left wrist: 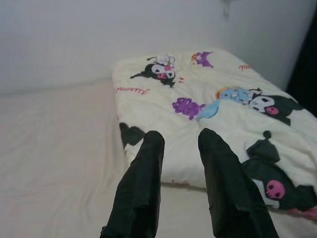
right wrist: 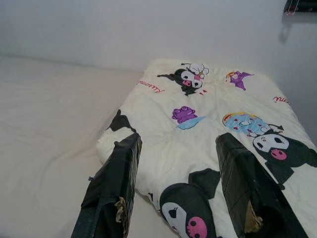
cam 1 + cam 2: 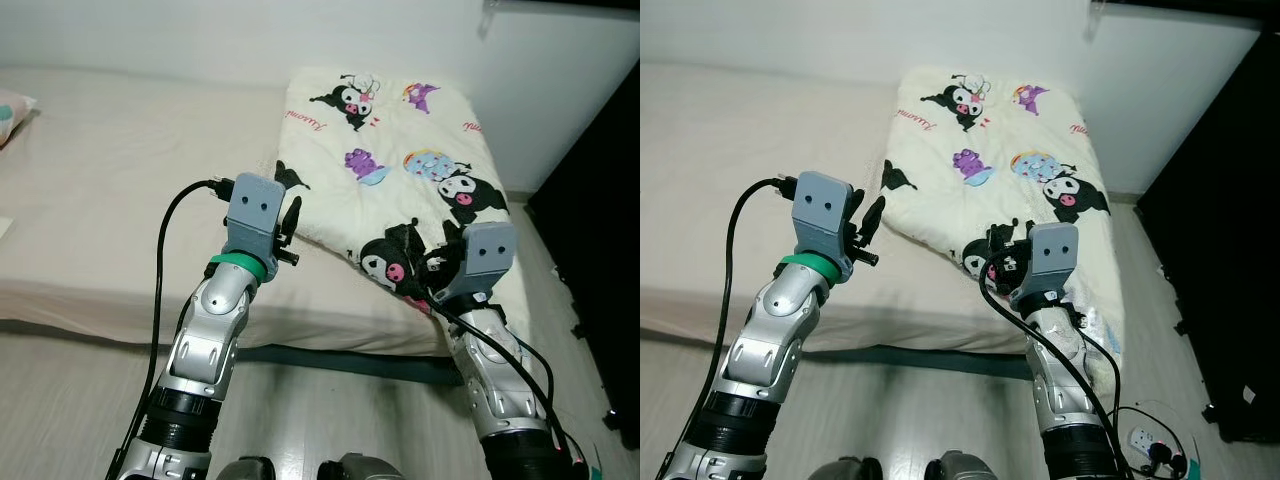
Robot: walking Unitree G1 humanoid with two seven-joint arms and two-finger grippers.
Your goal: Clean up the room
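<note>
A folded cream blanket (image 3: 395, 150) printed with black, purple and blue cartoon figures lies on the right end of a bed (image 3: 120, 190) covered in a beige sheet. My left gripper (image 3: 291, 222) is raised over the sheet just short of the blanket's near left corner, fingers open and empty; in the left wrist view the left gripper (image 1: 182, 137) points at that folded edge. My right gripper (image 2: 179, 143) hovers open and wide over the blanket's near corner (image 3: 395, 262), holding nothing.
A pillow corner (image 3: 12, 112) peeks in at the bed's far left. A white wall runs behind the bed. Dark furniture (image 3: 600, 240) stands on the right, with a power strip (image 3: 1148, 440) and cables on the wooden floor (image 3: 60, 400) below.
</note>
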